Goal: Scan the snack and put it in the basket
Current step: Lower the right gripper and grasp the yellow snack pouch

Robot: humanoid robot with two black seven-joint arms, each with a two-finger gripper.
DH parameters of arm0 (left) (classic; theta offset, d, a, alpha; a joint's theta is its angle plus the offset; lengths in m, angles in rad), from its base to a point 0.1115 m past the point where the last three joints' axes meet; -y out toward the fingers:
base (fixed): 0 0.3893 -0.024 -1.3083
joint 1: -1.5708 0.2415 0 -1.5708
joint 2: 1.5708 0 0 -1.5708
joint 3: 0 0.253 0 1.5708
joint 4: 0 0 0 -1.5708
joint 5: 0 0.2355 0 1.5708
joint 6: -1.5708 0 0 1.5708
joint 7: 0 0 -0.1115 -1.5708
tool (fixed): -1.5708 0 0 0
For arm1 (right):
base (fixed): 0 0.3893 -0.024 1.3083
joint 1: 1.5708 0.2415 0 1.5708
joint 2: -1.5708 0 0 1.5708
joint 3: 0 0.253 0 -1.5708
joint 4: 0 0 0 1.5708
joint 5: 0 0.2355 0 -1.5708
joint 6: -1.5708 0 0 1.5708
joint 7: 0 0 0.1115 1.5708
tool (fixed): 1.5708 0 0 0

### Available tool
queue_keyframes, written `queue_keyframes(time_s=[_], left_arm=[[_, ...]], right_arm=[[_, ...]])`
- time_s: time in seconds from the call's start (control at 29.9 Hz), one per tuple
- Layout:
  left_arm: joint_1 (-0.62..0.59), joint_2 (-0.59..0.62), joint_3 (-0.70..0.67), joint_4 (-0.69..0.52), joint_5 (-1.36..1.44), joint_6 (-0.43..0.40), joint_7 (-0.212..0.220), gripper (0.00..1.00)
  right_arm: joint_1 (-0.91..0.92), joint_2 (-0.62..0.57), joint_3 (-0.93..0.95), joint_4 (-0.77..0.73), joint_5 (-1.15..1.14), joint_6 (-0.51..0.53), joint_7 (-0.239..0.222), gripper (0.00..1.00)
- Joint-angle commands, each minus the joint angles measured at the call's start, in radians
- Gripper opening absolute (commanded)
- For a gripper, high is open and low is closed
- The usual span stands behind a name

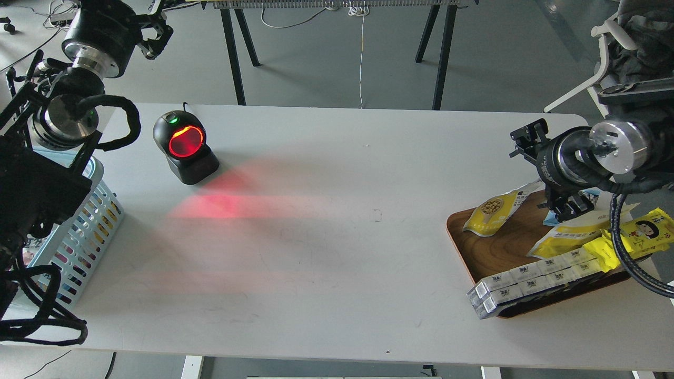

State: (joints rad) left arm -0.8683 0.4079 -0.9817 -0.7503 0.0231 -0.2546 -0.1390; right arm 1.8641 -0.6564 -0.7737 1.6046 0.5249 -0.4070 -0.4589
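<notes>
The snack (492, 210), a small yellow-and-white pouch picturing nuts, lies flat at the back left of a brown wooden tray (500, 252) on the right of the table. My right gripper (566, 208) points down at the tray just right of the pouch's white top; its dark fingers cannot be told apart. The light blue basket (92, 226) stands at the table's left edge, partly hidden by my left arm. My left gripper (157, 38) is raised beyond the table's far left corner, its fingers apart and empty.
A black barcode scanner (184, 146) with a glowing red window stands at the back left and casts red light on the table. The tray also holds a bright yellow cartoon-face wrapper (645, 231), another yellow pouch (568, 234) and several white boxes (532, 281).
</notes>
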Motion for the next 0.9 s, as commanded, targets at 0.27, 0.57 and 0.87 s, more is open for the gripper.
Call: queue_keyframes(time_s=[0.27, 0.57, 0.87], left_arm=[[0.002, -0.001, 0.000, 0.000, 0.001, 0.000, -0.001, 1.00], [0.003, -0.001, 0.000, 0.000, 0.001, 0.000, -0.002, 1.00], [0.005, -0.001, 0.000, 0.000, 0.001, 0.000, -0.001, 1.00]], right_arm=[[-0.148, 0.000, 0.128, -0.069, 0.009, -0.013, -0.018, 0.97], [-0.172, -0.069, 0.189, -0.066, 0.012, -0.026, -0.030, 0.53], [-0.223, -0.094, 0.243, -0.057, 0.006, -0.015, -0.030, 0.22]])
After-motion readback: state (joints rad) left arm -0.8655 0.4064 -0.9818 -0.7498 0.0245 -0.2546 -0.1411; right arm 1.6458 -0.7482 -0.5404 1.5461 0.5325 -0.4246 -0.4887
